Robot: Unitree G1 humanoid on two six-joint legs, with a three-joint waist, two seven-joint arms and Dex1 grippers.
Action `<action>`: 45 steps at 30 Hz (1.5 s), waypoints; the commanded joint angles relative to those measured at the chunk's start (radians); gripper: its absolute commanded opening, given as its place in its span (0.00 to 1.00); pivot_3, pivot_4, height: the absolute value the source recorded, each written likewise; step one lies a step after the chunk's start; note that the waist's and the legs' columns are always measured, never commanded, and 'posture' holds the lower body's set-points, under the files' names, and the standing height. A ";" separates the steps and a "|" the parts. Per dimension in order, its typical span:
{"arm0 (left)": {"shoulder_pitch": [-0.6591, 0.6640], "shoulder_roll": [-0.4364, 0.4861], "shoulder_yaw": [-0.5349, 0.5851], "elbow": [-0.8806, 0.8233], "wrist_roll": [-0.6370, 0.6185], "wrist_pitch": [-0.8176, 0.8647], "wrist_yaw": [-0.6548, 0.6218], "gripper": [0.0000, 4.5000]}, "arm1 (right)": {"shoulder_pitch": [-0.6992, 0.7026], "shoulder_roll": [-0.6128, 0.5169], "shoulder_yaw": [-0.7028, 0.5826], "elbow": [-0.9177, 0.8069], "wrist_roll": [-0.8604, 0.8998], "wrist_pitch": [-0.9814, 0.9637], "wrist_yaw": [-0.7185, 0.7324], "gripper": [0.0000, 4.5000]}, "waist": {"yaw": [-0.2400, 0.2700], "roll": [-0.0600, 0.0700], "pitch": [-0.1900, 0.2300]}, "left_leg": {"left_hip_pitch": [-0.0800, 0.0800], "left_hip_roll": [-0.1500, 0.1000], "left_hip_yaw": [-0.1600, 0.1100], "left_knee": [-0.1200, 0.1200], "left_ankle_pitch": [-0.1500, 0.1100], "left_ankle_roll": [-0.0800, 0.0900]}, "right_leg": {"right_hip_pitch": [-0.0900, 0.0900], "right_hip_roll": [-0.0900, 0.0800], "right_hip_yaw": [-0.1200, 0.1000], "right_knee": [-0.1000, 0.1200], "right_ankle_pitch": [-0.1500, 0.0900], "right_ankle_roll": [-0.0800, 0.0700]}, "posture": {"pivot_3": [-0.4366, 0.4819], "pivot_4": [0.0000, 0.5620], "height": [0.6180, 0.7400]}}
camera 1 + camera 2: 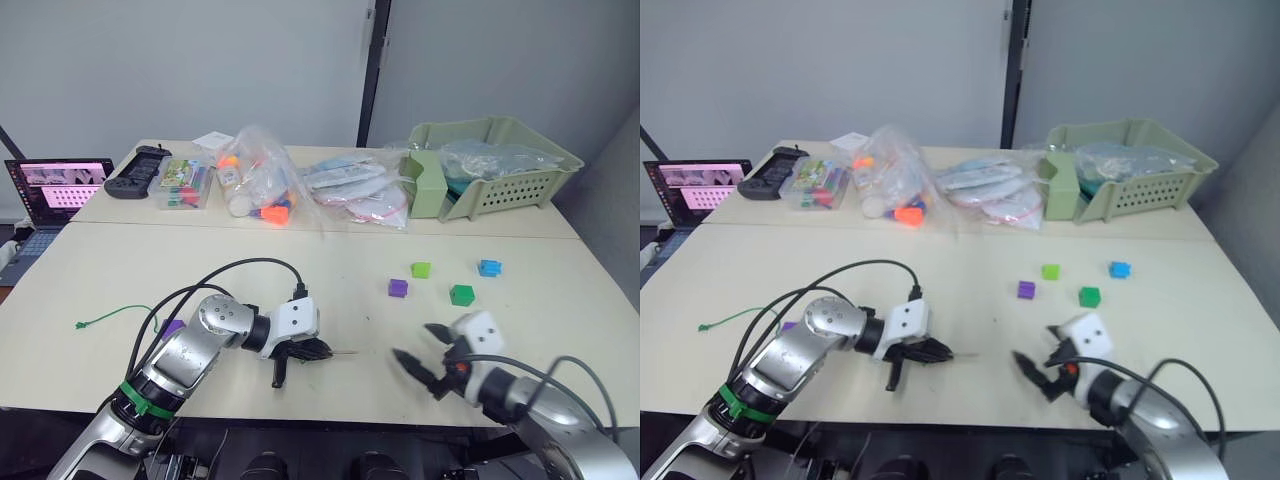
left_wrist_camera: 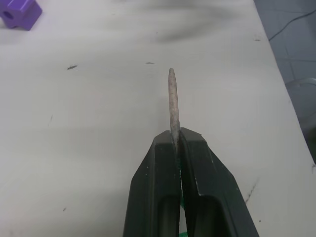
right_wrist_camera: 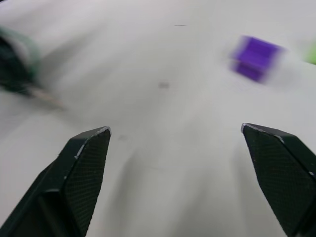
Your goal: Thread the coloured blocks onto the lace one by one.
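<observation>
My left gripper (image 1: 318, 351) lies low on the table near the front edge, shut on the lace's stiff pale tip (image 2: 172, 98), which sticks out to the right. The green lace (image 1: 100, 320) trails away to the left. One purple block (image 1: 172, 327) peeks out from behind my left arm. Another purple block (image 1: 398, 288), a lime green one (image 1: 421, 270), a dark green one (image 1: 461, 295) and a blue one (image 1: 489, 268) sit loose at the centre right. My right gripper (image 1: 419, 347) hovers open in front of them, holding nothing, facing the purple block (image 3: 256, 58).
A pale green basket (image 1: 495, 160) stands at the back right. Clear bags of toys (image 1: 260, 185) and a clear box (image 1: 185, 185) lie along the back. A black controller (image 1: 138, 172) and a laptop (image 1: 60, 190) are at the far left.
</observation>
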 commanded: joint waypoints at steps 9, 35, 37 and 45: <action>-0.020 -0.015 0.005 -0.039 -0.011 0.032 0.018 0.00 | -0.263 0.009 -0.138 0.259 -0.095 0.012 -0.308 0.99 | -0.001 0.001 0.000 | 0.000 0.000 0.001 0.000 0.000 0.000 | -0.001 0.000 0.001 0.000 0.000 0.000 | 0.48 0.27 1.00; 0.028 -0.026 0.000 -0.063 -0.011 0.032 0.058 0.00 | -0.950 -0.140 -0.045 1.397 -0.200 -0.343 -0.355 0.99 | -0.021 0.004 0.000 | -0.002 -0.001 0.001 -0.003 0.000 0.000 | -0.001 -0.001 0.001 -0.004 0.001 -0.001 | 0.48 0.27 1.00; 0.030 -0.025 0.000 -0.063 -0.011 0.031 0.058 0.00 | -0.971 -0.148 -0.041 1.463 -0.207 -0.381 -0.361 0.99 | -0.023 0.004 0.000 | -0.002 -0.001 0.001 -0.003 0.000 0.000 | -0.001 -0.001 0.001 -0.004 0.001 -0.001 | 0.48 0.27 1.00; 0.036 -0.022 -0.002 -0.059 -0.010 0.025 0.057 0.00 | -0.998 -0.145 -0.027 1.524 -0.193 -0.456 -0.317 0.57 | -0.027 0.004 0.001 | -0.001 -0.001 0.001 -0.003 0.000 0.000 | -0.001 -0.001 0.001 -0.004 0.001 -0.001 | 0.48 0.27 1.00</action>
